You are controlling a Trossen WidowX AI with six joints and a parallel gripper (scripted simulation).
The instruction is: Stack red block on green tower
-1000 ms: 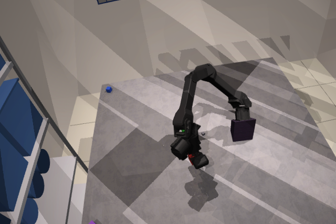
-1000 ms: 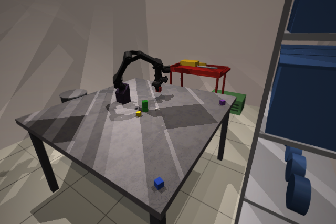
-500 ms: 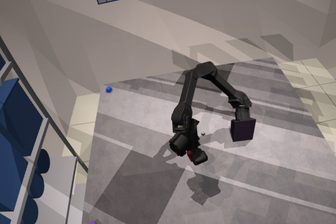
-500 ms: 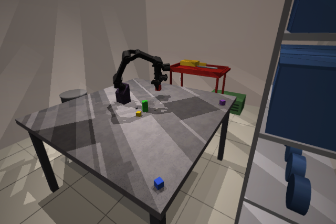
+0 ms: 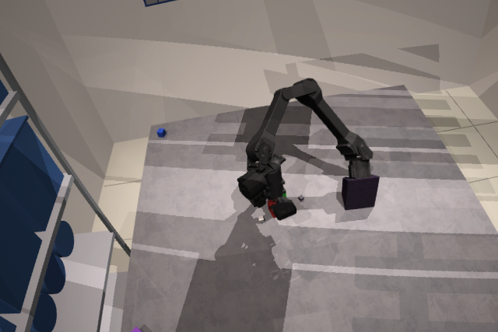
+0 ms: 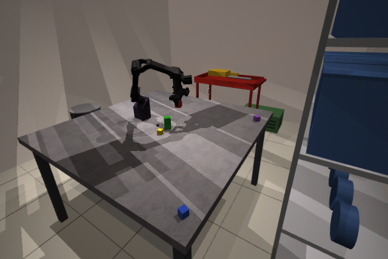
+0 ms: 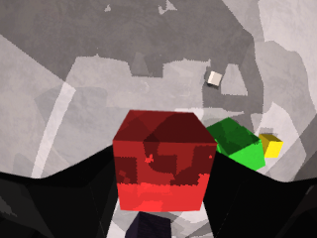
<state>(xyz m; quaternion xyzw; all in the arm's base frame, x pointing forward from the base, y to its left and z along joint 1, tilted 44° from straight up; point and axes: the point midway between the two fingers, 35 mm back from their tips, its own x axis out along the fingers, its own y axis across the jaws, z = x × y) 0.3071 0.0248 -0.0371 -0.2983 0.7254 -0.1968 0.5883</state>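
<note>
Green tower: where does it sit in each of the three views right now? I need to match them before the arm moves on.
Top: green tower only a sliver, just above the gripper.
Exterior: stands upright mid-table, right of the yellow cube.
Wrist: right of the held red block, at.
Shared landmark: the red block.

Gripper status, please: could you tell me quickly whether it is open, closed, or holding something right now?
Gripper: closed on the red block, held between the jaws above the table.
</note>
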